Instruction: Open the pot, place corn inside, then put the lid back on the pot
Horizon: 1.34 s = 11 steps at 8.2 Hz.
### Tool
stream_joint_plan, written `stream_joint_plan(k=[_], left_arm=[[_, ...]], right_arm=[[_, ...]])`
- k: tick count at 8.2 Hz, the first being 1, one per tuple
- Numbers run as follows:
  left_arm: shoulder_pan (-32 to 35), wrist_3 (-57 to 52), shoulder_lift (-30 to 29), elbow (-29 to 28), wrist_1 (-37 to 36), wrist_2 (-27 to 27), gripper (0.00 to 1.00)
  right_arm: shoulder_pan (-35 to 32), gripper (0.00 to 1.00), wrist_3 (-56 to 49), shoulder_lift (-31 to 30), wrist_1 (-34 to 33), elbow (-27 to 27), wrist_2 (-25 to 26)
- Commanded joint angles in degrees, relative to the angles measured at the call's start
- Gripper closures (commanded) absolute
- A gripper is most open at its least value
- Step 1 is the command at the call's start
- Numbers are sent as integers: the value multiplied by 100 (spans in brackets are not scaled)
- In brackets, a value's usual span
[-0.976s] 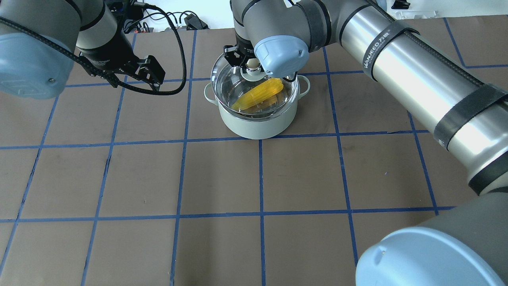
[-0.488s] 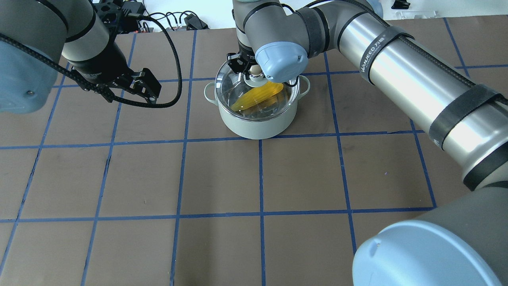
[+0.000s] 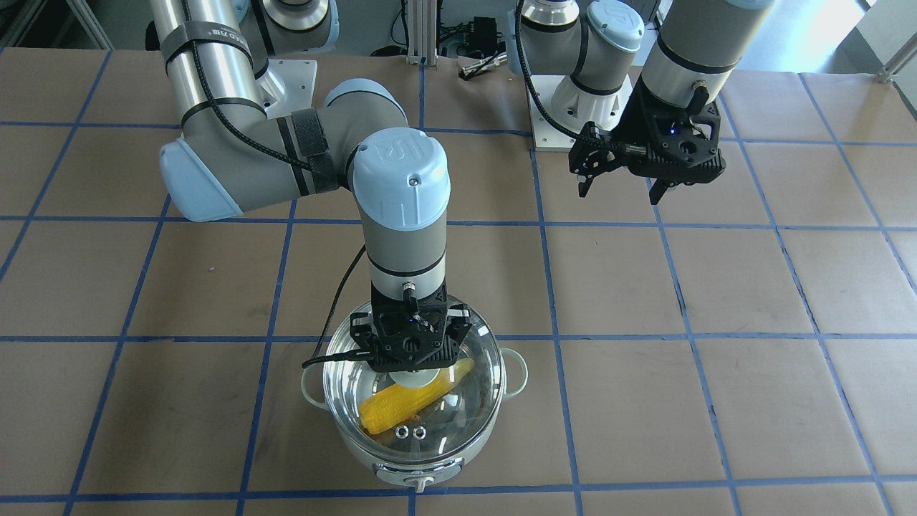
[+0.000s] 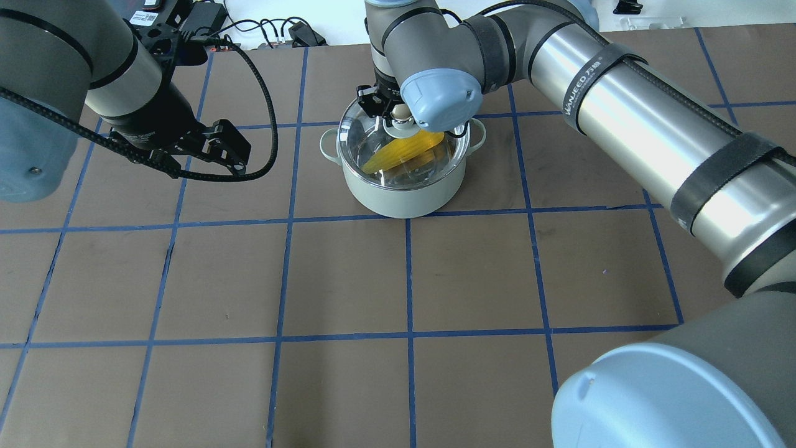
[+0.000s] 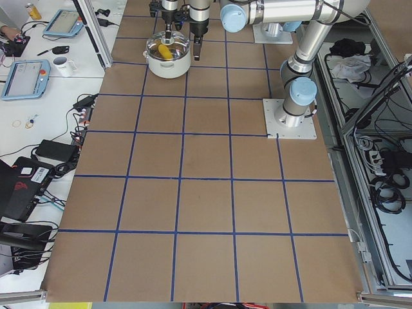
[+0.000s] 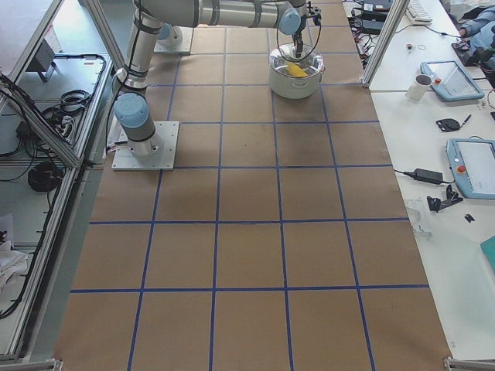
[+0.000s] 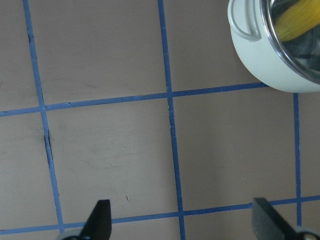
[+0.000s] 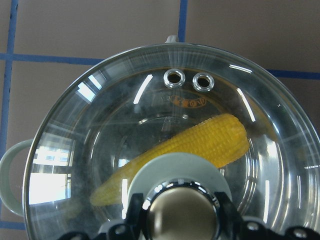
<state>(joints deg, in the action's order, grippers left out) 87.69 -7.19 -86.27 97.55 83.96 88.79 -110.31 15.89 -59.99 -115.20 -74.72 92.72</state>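
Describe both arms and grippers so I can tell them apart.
Both are alike: shiny silver tubes, grey joints, pale blue end caps. The right arm carries black straps, one printed WANJEED, pinning a black braided cable. The left arm trails a looser black cable loop. The right gripper and left gripper are black angular two-finger units, each with a small blue light.

The pot (image 4: 404, 194) stands on the counter (image 4: 348, 280) straight below the right gripper (image 4: 398, 114). The lid (image 3: 469, 405) sits on the pot's rim, its knob (image 8: 180, 222) between that gripper's fingers. The corn (image 4: 398, 155) lies slantwise inside the pot, under the lid and beneath the gripper. The left gripper (image 3: 618, 195) hangs over bare counter, well apart from the pot, which lies off to its right.
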Motion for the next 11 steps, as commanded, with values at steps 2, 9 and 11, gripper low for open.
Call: stream_joint_plan(k=[2, 9, 11], left_arm=[[-33, -36, -83, -17, -20, -2, 0], [-33, 16, -100, 45, -20, -2, 0], [-33, 25, -100, 45, -20, -2, 0]], right_arm=[[0, 62, 19, 22, -186, -8, 0], [0, 62, 28, 58, -248, -61, -26], [0, 62, 28, 75, -248, -78, -26]])
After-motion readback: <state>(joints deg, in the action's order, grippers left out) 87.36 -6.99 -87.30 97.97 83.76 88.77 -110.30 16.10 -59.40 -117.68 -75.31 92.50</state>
